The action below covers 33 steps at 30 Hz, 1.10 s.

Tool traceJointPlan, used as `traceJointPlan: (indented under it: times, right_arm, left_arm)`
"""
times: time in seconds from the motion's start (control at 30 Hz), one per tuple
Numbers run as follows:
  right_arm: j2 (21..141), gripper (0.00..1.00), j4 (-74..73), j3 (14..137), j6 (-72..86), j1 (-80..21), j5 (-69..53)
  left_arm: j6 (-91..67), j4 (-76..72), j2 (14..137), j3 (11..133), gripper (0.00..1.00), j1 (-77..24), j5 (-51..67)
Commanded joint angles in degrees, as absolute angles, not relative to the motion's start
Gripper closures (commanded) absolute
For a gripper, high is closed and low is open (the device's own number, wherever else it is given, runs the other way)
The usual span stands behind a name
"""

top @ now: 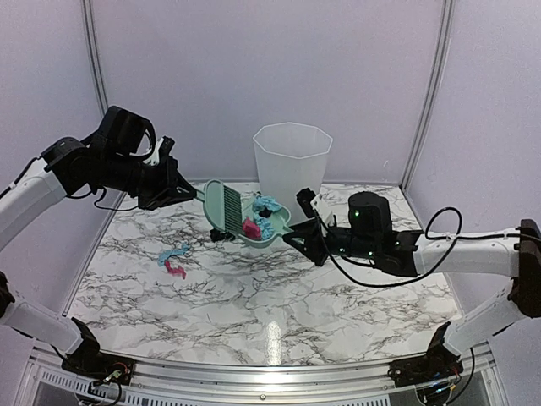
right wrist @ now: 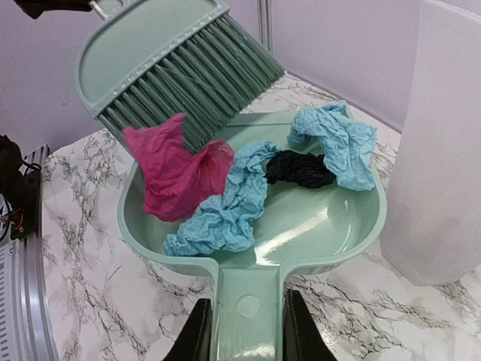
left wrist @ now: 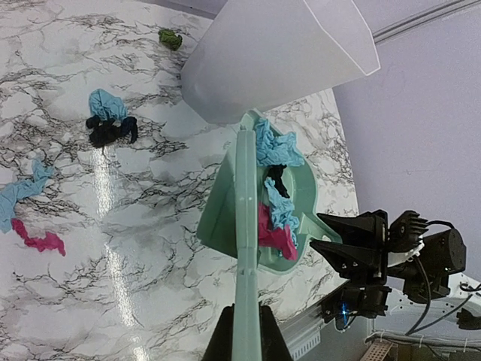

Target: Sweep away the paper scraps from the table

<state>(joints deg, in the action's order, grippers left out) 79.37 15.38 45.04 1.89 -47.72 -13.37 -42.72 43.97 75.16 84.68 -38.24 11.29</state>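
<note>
My left gripper (top: 182, 193) is shut on the handle of the mint-green brush (top: 224, 205), seen edge-on in the left wrist view (left wrist: 246, 248). Its bristles (right wrist: 203, 83) touch a pink scrap (right wrist: 176, 169) in the mint-green dustpan (top: 269, 233). My right gripper (right wrist: 244, 335) is shut on the dustpan handle (right wrist: 248, 301). The pan also holds light blue scraps (right wrist: 225, 203) and a black one (right wrist: 301, 169). On the table (top: 296, 313) lie a blue and a pink scrap (top: 173, 258) at the left, and a blue-and-black clump (left wrist: 111, 120).
A translucent white bin (top: 292, 161) stands upright just behind the dustpan, close on its right in the right wrist view (right wrist: 443, 150). A small green scrap (left wrist: 171, 37) lies beside the bin. Purple walls enclose the back and sides; a metal rail (top: 270, 372) runs along the front.
</note>
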Motion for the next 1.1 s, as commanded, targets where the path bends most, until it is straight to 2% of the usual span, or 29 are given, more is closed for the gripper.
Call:
traceJointPlan:
  times: [0.0, 0.6, 0.9, 1.07]
  right_arm:
    - [76.8, 1.00, 15.2, 46.6, 3.3, -48.2, -12.2]
    - [77.7, 1.00, 13.0, 50.2, 3.2, -48.2, -10.2]
    - [82.1, 1.00, 15.3, 54.1, 2.7, -48.2, -11.5]
    - [82.5, 1.00, 17.6, 54.5, 4.8, -48.2, -11.8]
  left_arm:
    - [-42.4, 42.2, 73.6, 84.6, 1.00, -36.9, 13.3]
    - [-43.4, 40.2, 66.7, 82.8, 1.00, -26.1, 22.7]
    - [-48.8, 29.4, 66.0, 75.3, 1.00, -25.9, 34.8]
    - [-47.8, 30.3, 65.9, 75.2, 1.00, -25.9, 32.8]
